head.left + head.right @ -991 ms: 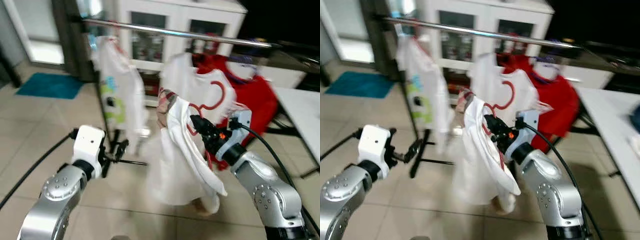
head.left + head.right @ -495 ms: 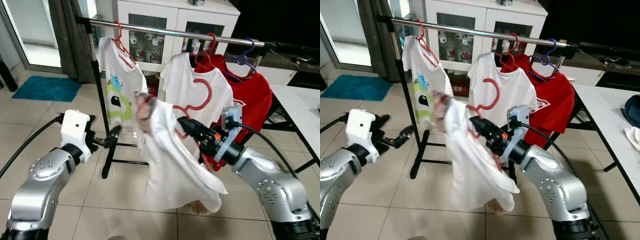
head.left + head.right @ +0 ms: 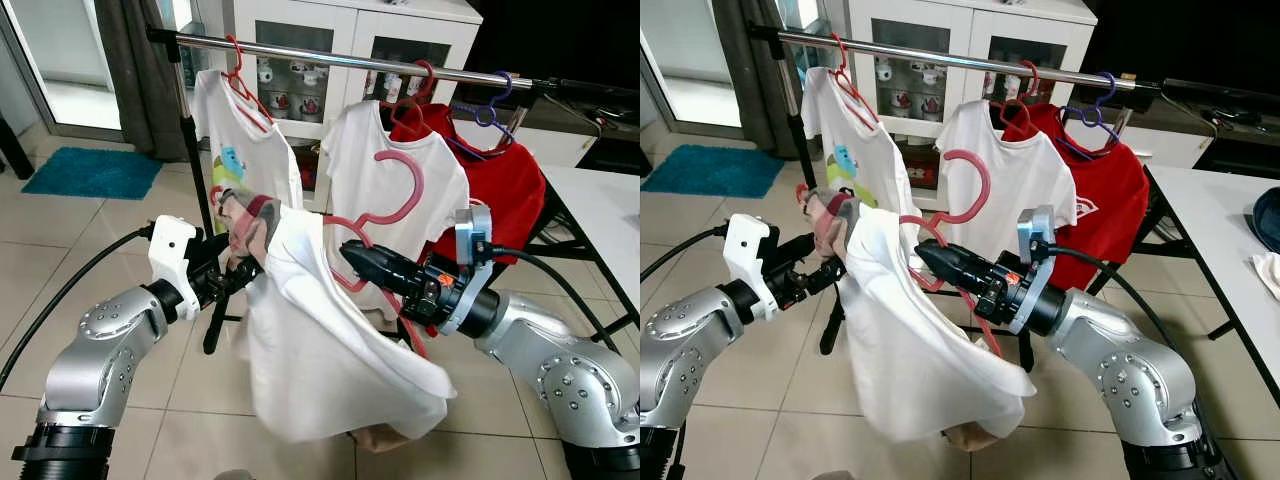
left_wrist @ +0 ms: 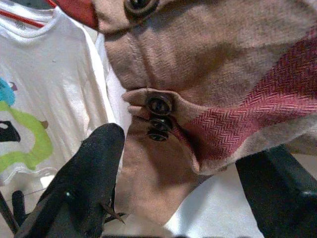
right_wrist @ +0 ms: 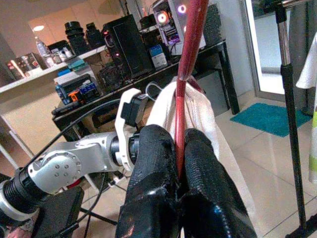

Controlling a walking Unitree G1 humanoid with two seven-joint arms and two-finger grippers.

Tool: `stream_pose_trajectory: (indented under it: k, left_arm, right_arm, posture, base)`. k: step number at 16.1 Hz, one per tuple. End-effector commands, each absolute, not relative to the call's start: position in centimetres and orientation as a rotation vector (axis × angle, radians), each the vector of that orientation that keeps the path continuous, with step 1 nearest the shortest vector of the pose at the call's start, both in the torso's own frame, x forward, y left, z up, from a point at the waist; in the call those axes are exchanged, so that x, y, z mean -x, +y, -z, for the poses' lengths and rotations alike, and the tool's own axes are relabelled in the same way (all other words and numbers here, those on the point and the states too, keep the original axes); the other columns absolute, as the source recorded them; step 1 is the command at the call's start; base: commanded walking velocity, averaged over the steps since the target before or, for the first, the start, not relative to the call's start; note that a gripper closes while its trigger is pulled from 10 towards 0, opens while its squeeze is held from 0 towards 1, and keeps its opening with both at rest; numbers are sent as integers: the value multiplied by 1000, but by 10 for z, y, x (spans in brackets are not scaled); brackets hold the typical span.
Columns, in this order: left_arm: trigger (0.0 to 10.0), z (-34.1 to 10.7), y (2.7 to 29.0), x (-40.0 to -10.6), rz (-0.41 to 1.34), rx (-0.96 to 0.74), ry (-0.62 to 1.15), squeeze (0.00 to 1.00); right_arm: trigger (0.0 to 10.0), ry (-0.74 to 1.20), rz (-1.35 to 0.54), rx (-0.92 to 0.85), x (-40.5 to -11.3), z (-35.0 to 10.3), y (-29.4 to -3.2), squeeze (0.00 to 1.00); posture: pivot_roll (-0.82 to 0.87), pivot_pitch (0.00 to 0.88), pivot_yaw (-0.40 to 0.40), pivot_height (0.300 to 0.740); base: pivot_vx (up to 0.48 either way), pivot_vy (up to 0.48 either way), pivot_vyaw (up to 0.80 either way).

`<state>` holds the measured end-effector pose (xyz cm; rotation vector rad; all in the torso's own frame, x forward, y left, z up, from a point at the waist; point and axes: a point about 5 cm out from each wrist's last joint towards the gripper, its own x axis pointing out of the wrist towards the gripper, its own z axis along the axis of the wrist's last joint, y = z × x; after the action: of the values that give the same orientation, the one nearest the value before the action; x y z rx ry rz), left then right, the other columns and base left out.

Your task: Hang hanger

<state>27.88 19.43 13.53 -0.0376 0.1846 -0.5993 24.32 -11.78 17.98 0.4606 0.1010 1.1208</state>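
My right gripper [image 3: 350, 256] is shut on the lower bar of a pink-red hanger [image 3: 404, 190], whose hook points up below the steel rail [image 3: 340, 55]. In the right wrist view the fingers [image 5: 153, 163] pinch the hanger's red rod [image 5: 190, 49]. A white garment [image 3: 320, 350] with a plaid pink collar part [image 3: 250, 215] hangs from it. My left gripper [image 3: 240, 272] is at that plaid part, open; in the left wrist view its fingers [image 4: 94, 168] stand apart on either side of the plaid fabric [image 4: 198, 74].
On the rail hang a white monster-print t-shirt [image 3: 235, 140], a plain white t-shirt [image 3: 385, 170] and a red shirt [image 3: 500, 190] beside a purple hanger [image 3: 490, 110]. A white cabinet [image 3: 340, 30] stands behind, a white table [image 3: 600, 210] to the right, a teal mat [image 3: 80, 170] at left.
The blur has cleared. My right gripper has carried the hanger and garment leftward and a little up. My left gripper has come in from the left to the plaid part.
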Motion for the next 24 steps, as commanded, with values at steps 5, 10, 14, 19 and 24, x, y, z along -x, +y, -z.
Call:
stream_pose_trajectory:
  k: [5, 10, 14, 19, 24]
  left_arm:
    - [0, -140, 189, -277, 642, 26, 123, 0]
    - [0, -132, 197, -274, 568, -64, 126, 0]
    - [0, -136, 201, -274, 539, -74, 85, 0]
    - [0, -147, 203, -275, 564, -98, 40, 0]
    - [0, -178, 206, -285, 651, -268, -14, 0]
  right_arm:
    - [10000, 76, -1123, -461, -243, -188, -125, 0]
    - [10000, 92, -1077, -439, -247, -183, -129, 0]
    - [10000, 102, -1051, -423, -248, -180, -131, 0]
    - [10000, 121, -991, -403, -253, -174, -134, 0]
    - [10000, 257, -938, -306, -255, -150, -135, 0]
  posture:
    - [-6, 0, -70, 740]
    - [-2, 0, -70, 740]
    - [-2, 0, -70, 740]
    - [-2, 0, -70, 740]
    - [11, 0, -80, 740]
  base:
    - [0, 0, 0]
    - [0, 0, 0]
    - [0, 0, 0]
    - [0, 0, 0]
    - [0, 0, 0]
